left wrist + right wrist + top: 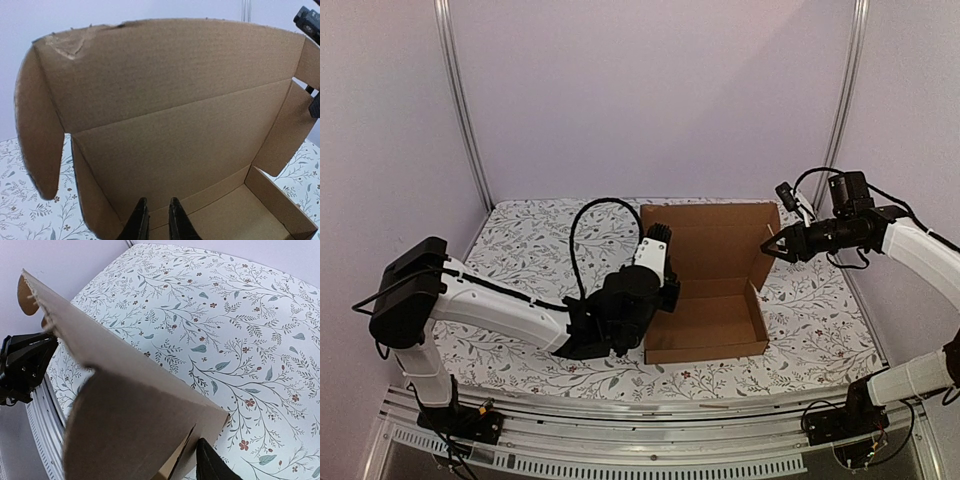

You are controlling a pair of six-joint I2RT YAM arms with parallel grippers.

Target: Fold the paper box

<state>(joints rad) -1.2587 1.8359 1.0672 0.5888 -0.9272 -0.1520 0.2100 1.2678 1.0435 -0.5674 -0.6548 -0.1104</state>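
The left gripper (156,205), fingers nearly together at the left wall of the paper box (705,318), grip uncertain, is nearer its tray, which lies long-axis left-to-right on the floral tablecloth (535,250), while the right gripper (770,245), jaws apart, meets the upright lid's right flap, hold uncertain.

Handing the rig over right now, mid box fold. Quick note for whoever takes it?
Left end effector: at the box's left side, fingers nearly together. Cannot tell if it pinches cardboard.
Right end effector: jaws apart at the right edge of the lid, no clear grip.
Paper box: mid-table, opening up, lid upright at the back, one top corner of the lid frayed.
Done: tray walls are up.
Left: bring the lid down over the tray and tuck its flaps in.
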